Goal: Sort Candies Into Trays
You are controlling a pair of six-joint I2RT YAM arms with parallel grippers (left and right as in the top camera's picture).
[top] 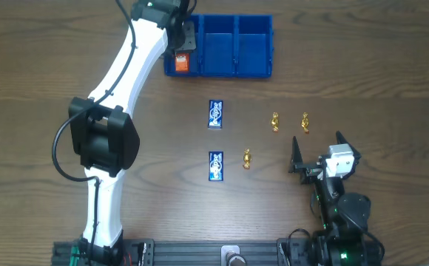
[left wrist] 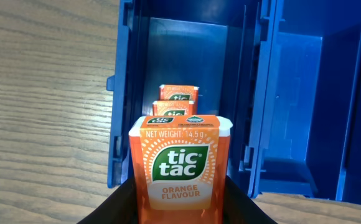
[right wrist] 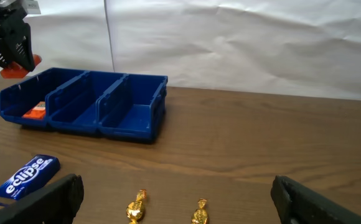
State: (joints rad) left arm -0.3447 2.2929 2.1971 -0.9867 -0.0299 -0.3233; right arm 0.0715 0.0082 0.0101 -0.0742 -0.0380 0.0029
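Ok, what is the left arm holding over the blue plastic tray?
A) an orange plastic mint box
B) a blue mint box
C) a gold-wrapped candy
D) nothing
A: the orange plastic mint box sits between the left arm's jaws above an end compartment of the blue plastic tray.

A wooden surface [top: 392,66] is carrying a blue tray [top: 229,72] at its far side; a blue pack [top: 215,114] is lying nearer, a second pack [top: 215,165] nearer still; three gold candies [top: 275,122] are lying rightward, apart.
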